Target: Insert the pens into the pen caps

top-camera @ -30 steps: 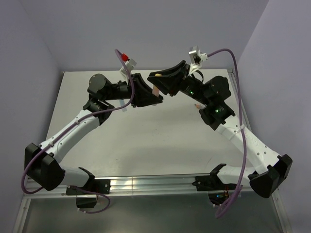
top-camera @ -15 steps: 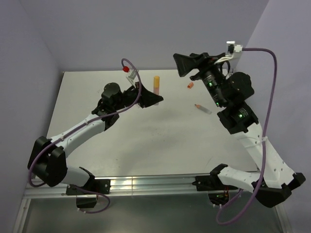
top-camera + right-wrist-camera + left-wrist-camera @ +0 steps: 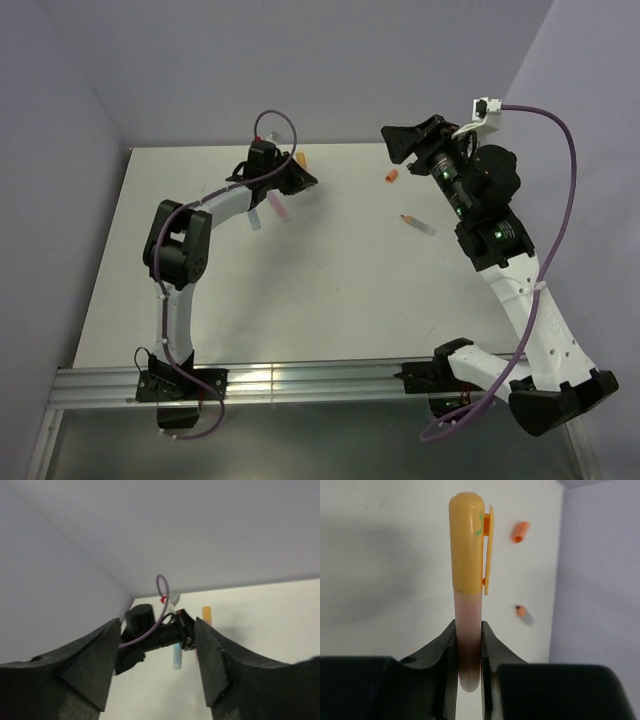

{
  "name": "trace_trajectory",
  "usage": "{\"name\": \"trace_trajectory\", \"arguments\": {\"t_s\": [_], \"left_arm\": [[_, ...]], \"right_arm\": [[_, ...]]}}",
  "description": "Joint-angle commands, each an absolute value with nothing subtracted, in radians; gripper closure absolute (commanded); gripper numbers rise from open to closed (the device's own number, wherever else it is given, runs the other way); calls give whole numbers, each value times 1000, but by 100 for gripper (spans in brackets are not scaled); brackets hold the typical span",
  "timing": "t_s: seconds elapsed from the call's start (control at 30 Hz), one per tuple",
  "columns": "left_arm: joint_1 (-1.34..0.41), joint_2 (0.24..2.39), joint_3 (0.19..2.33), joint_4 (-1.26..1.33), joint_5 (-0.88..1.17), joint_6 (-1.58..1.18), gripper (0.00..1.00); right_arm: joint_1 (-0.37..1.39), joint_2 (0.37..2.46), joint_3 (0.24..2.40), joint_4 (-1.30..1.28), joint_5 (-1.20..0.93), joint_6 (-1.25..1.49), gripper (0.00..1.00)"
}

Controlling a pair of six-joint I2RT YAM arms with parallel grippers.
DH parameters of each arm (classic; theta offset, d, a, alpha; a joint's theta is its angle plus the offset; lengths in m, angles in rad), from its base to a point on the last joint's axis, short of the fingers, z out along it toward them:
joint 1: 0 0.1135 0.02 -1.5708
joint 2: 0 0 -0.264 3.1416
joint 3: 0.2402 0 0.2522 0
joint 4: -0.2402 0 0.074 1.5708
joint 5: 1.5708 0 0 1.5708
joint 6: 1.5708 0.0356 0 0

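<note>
— While the left gripper [image 3: 468, 635] is closed, what is it clamped on?
— On a pen [image 3: 468, 610]. The pale pink body is pinched between the two fingers, and its yellow-orange cap [image 3: 467, 540] is on the end that sticks out past them, with the clip to the right in the wrist view.
— Any writing on it?
— Only small green marks beside the clip, too small to read.
— And the right gripper [image 3: 157, 625]?
— It is raised near the table's far edge, with its jaws apart and nothing between them.
— What about the surface and the room?
— The table [image 3: 330, 290] is pale grey-white, with lilac walls [image 3: 300, 60] close behind it and on both sides. A loose orange cap [image 3: 392, 178] lies near the far edge. Nearer than that is an uncapped pen [image 3: 418, 223] with an orange tip. A pink pen [image 3: 277, 207] and a light blue pen [image 3: 254, 218] lie just beside the left arm.
— Is there room to move?
— Open tabletop runs from those pens to the metal rail [image 3: 300, 380] at the near edge.
</note>
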State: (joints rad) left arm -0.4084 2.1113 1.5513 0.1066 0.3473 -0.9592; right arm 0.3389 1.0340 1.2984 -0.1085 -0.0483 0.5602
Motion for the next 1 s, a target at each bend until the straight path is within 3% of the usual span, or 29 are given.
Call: {"name": "trace_trajectory", "arguments": {"t_s": [0.0, 0.07, 0.1, 0.17, 0.37, 0.4, 0.57, 0.73, 0.97], "left_arm": [[-408, 2157, 1644, 3, 336, -948, 90], [-405, 2184, 1646, 3, 322, -939, 84], [-402, 2193, 1657, -29, 318, -934, 83], [-397, 2229, 1678, -64, 322, -927, 80], [-388, 2284, 1732, -132, 295, -907, 69], [-388, 2287, 1735, -143, 293, -907, 67], [-388, 2302, 1740, -153, 290, -904, 60], [-385, 2298, 1723, -158, 276, -908, 61], [-385, 2208, 1649, -130, 256, -885, 61]], "right_arm": [[292, 1052, 1286, -138, -144, 604, 35], [275, 1066, 1275, -140, -184, 612, 43], [264, 1077, 1272, -138, -193, 621, 52], [258, 1091, 1262, -135, -215, 624, 53], [249, 1144, 1256, -150, -248, 618, 71], [247, 1149, 1253, -153, -249, 618, 79], [238, 1183, 1256, -167, -247, 609, 80], [230, 1212, 1262, -187, -239, 597, 85], [213, 1276, 1319, -324, -56, 548, 67]]}}
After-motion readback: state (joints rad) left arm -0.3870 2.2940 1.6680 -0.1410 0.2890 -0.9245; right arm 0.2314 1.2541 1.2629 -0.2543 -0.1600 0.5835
